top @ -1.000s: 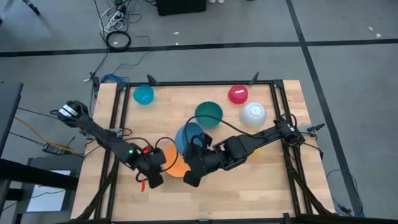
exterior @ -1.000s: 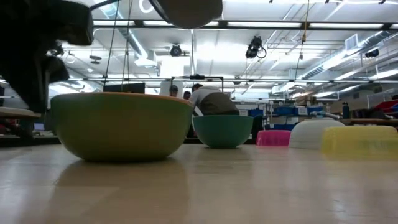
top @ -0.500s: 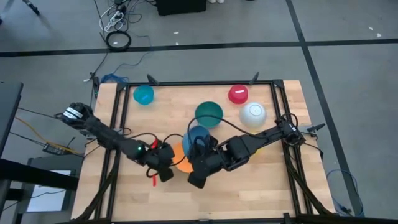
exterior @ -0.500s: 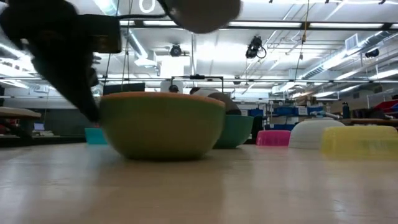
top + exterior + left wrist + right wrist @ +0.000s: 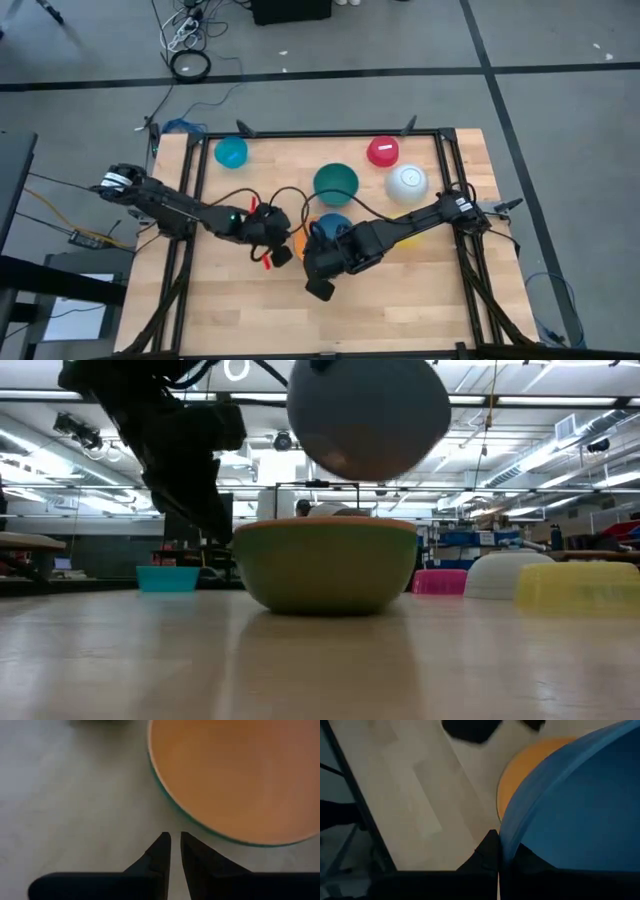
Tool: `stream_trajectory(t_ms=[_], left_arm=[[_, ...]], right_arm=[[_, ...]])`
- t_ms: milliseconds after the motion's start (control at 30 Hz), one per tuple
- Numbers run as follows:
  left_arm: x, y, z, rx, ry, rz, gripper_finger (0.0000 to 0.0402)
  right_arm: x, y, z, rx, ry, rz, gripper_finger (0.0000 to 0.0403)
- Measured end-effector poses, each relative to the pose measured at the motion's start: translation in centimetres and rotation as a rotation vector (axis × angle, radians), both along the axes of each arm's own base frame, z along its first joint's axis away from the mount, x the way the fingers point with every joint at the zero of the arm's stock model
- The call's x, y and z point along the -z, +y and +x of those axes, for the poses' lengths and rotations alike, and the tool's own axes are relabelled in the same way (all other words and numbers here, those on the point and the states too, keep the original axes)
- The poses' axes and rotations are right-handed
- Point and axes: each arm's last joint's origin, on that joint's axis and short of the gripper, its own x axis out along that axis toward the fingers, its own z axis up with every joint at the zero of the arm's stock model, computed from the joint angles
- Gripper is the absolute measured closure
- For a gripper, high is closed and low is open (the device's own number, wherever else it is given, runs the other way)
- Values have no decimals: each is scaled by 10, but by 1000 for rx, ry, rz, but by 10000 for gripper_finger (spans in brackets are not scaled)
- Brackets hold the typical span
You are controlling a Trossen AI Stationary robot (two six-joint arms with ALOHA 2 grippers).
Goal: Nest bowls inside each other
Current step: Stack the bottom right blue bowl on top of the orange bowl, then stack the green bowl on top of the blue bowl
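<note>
Blue bowl (image 5: 332, 226) pinched by rim in right gripper (image 5: 499, 851) jaws, held above orange-lined green bowl (image 5: 326, 563) at tabletop (image 5: 430, 290) middle. Left gripper (image 5: 174, 851) just beside that bowl's rim, jaws narrow, nothing between them. Teal bowl (image 5: 335, 182) behind; red bowl (image 5: 383, 151), white bowl (image 5: 406, 182) on right side; small light blue bowl (image 5: 231, 152) at far left corner. Yellow bowl (image 5: 579, 584) mostly hidden under right arm from above. Tabletop pale wood planks, dark frame. Bowls smooth, round. Beyond: grey floor, cables (image 5: 189, 40), workshop ceiling lights.
</note>
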Motion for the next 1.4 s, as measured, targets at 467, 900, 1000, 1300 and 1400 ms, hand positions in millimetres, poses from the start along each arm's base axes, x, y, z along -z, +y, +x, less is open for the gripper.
stream_trajectory(t_ms=[467, 900, 1000, 1300, 1400], left_arm=[[-67, 20, -49, -57, -172, 37, 348], [-73, 20, -64, -38, -151, 48, 348], [-73, 23, -63, -44, -148, 71, 348], [-68, 38, -57, -79, -111, 113, 348], [-68, 37, -57, -77, -109, 111, 348]], right_arm=[[46, -41, 29, -22, -18, 64, 401], [49, -57, 34, -18, -17, 68, 222], [38, -68, 31, 17, -1, 1, 178], [22, -119, 21, 83, 127, -98, 174], [28, -137, 21, 92, 156, -91, 195]])
